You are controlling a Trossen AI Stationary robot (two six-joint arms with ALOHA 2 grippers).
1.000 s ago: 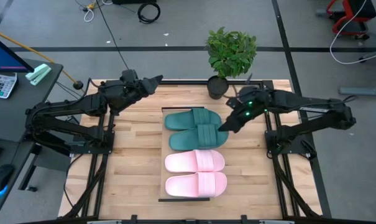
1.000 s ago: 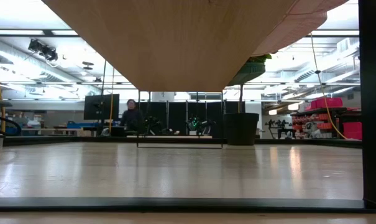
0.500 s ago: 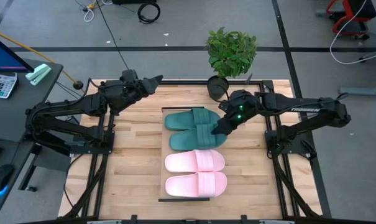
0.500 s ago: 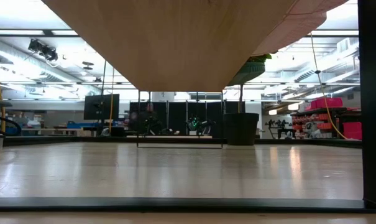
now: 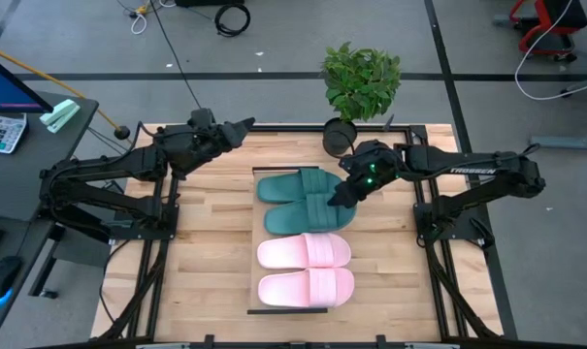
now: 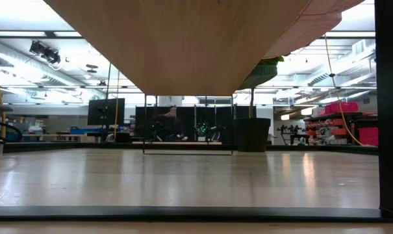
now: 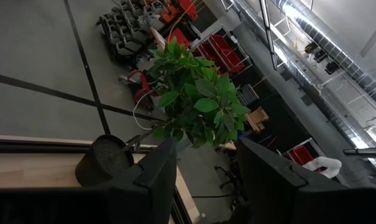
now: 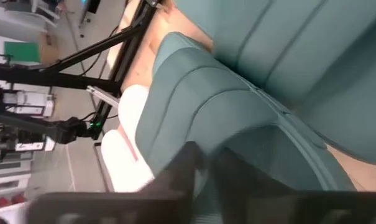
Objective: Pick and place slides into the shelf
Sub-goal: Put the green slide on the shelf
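- Reaching farther in than a second ago, the right gripper [image 5: 343,197] now sits at the strap of the teal slides [image 5: 303,200]; whether it grips is unclear.
- Left gripper [image 5: 243,124] waits spread near the potted plant [image 5: 359,82].
- Pink slides [image 5: 306,269] lie beside the teal pair on the shelf [image 5: 253,242].
- Plank tabletop [image 5: 211,252] fills the low view; room beyond is bright.

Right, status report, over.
Left gripper open, parked at table's back edge. Right gripper at nearer green slide. All four slides on shelf. Nothing blocking.
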